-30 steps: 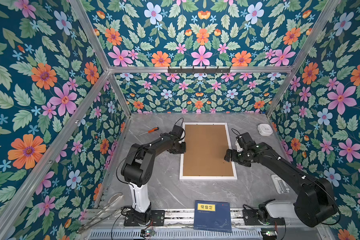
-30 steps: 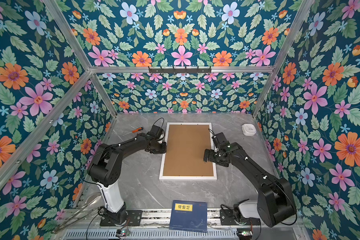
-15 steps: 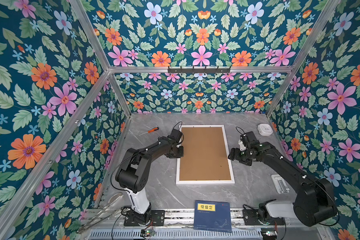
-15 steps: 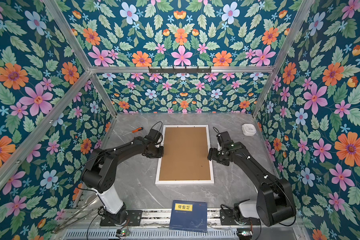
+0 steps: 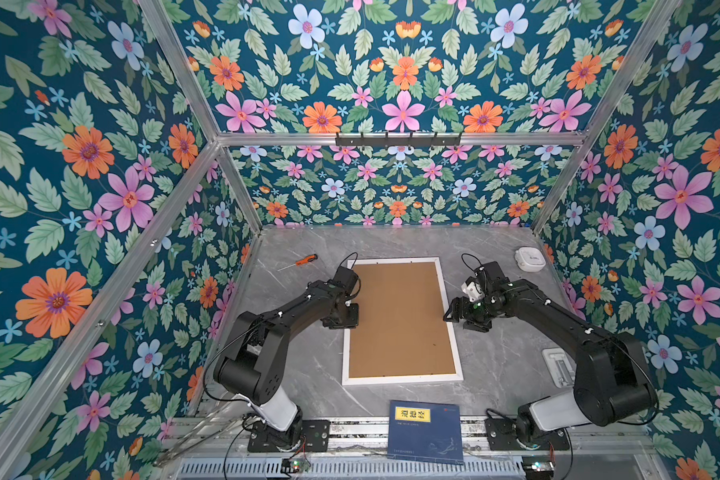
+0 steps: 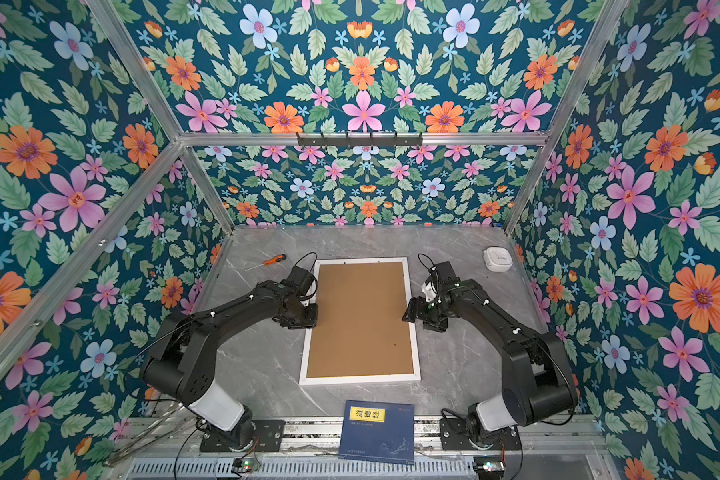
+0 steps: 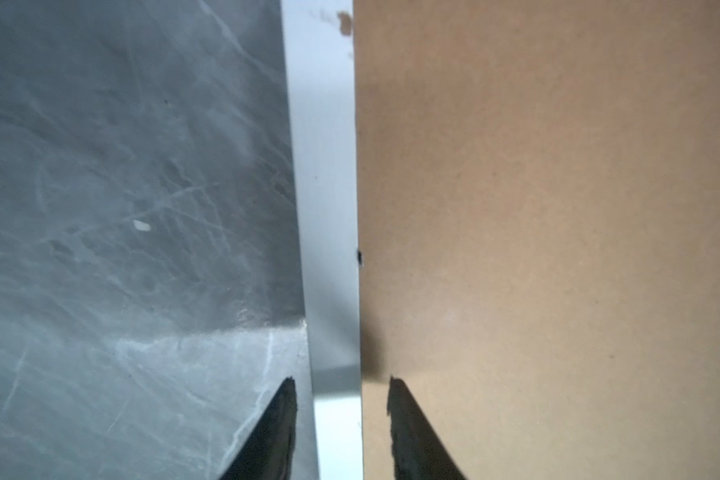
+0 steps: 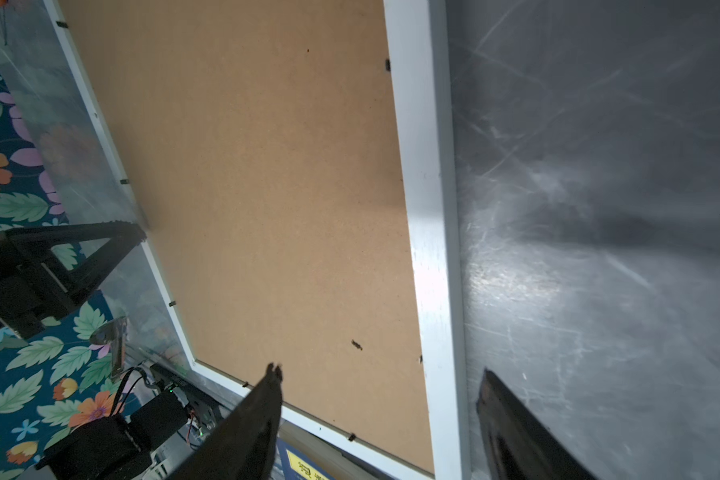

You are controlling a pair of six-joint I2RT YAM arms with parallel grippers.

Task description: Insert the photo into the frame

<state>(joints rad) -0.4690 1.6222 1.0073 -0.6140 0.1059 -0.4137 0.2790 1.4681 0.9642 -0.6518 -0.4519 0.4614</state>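
**If one side grips first, the frame may skid or twist**

Although the frame (image 5: 402, 379) lies flat and face down on the table (image 5: 495, 365), with the brown backing board (image 5: 400, 320) filling it, the photo is not visible. Whether it sits under the board I cannot tell. The left gripper (image 7: 339, 386) is released, with its fingers on both sides of the left rail and not touching it. The right gripper (image 8: 381, 370) is also parted wide across the right rail. I judge that if one side closes first, it could push the frame sideways on the smooth table. A lift by such narrow rails might twist the frame, and the board could drop out if the small dark tabs do not hold.
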